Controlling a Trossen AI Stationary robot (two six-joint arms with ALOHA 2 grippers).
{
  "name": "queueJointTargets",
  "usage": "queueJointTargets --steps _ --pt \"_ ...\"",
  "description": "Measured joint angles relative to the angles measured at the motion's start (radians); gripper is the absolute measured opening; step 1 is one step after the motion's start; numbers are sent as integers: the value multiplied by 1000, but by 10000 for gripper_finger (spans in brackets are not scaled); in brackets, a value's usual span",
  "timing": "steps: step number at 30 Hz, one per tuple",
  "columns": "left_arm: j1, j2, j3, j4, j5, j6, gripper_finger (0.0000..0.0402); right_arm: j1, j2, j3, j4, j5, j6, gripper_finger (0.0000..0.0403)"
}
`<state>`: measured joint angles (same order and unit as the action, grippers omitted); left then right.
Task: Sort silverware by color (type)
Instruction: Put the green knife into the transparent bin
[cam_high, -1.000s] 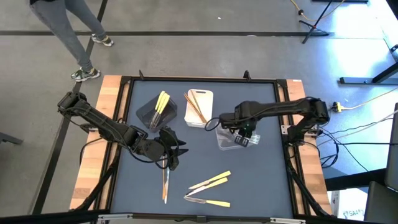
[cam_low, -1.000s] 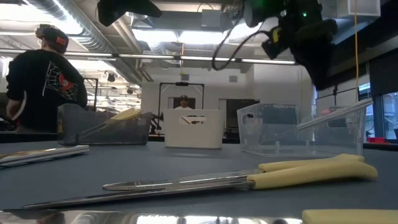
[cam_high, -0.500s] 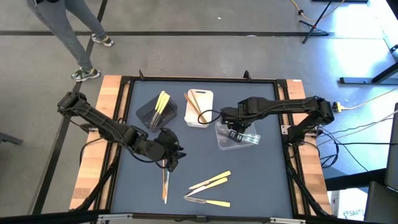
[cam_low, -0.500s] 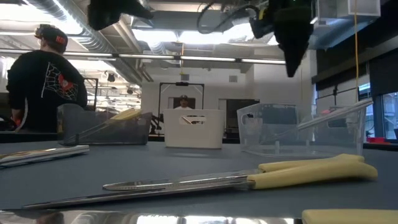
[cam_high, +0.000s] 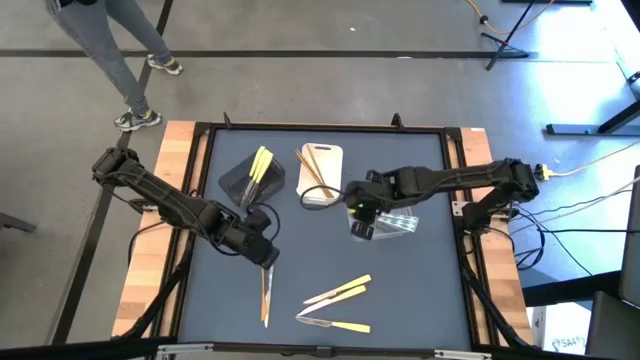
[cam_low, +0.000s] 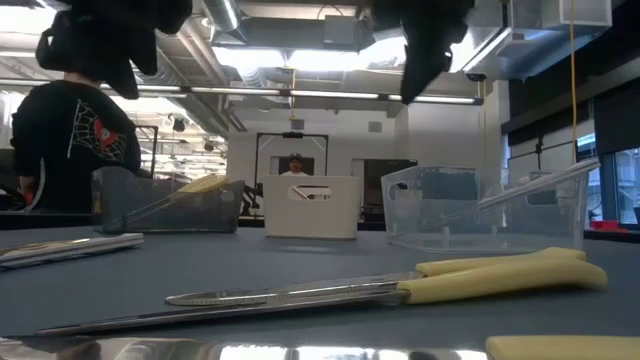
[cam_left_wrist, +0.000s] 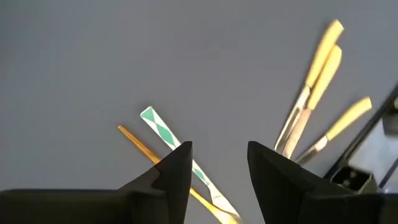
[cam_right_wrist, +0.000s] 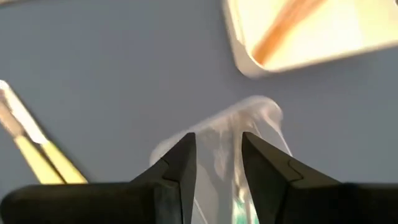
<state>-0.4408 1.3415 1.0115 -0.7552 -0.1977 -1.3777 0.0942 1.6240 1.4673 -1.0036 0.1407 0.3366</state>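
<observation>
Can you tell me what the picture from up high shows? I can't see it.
Two dark robot arms reach over a table with loose silverware near the front. Behind sit a black tray, white tray and clear tray.

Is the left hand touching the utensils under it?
Apart. In the left wrist view the left hand is open and empty, and two utensils show between its fingers, lying on the mat below them.
</observation>
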Motion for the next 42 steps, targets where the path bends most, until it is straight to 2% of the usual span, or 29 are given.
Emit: queueJointTargets --steps 6,18,31,42 --pt "-1 57 0 3 -12 -104 149 54 0 0 117 0 -30 117" --pt "0 240 0 9 88 -213 149 91 1 -1 247 1 -32 117" --pt "0 372 0 74 111 -262 149 89 1 -1 256 1 -32 117" --pt "0 424 0 120 110 -270 149 89 2 -1 255 1 -32 117"
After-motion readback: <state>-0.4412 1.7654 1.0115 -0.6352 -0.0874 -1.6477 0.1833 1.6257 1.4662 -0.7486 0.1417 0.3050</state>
